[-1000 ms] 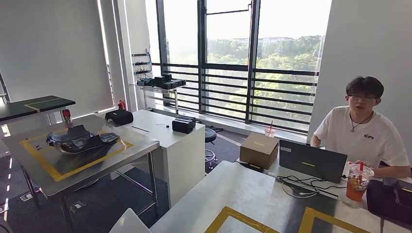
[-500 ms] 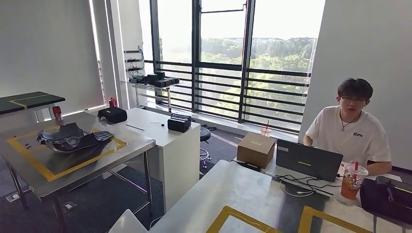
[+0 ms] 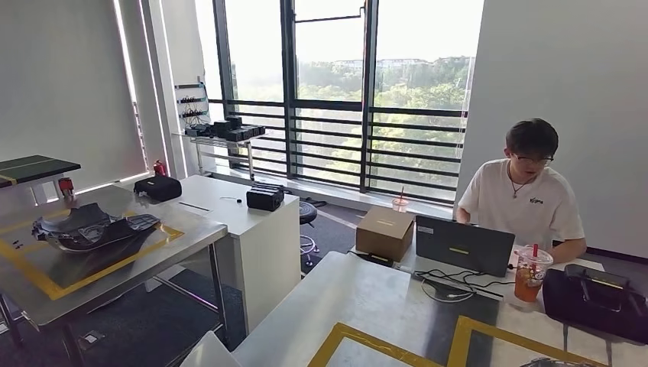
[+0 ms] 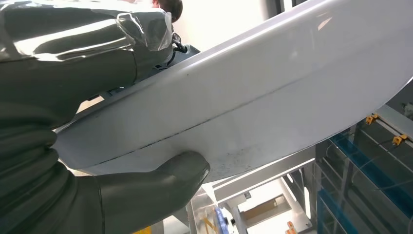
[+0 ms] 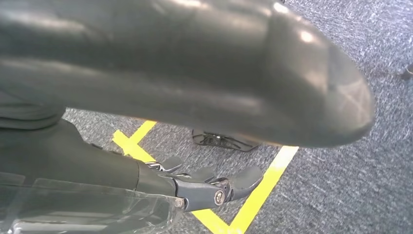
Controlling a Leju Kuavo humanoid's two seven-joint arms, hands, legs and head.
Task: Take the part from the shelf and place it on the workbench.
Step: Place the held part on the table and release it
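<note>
Everything in the head view has slid left; the camera turned. Left robot hand (image 4: 73, 146) grips the smooth, curved white part (image 4: 272, 92). Right robot hand (image 5: 204, 185) hangs open over grey carpet (image 5: 350, 195).

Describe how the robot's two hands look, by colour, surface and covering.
The left hand has a grey ribbed cover, a thick grey thumb and clear glossy film wrapped above. The right hand has a thick, glossy dark-grey thumb, darker jointed fingers with a visible metal pivot, and clear film at the wrist.
</note>
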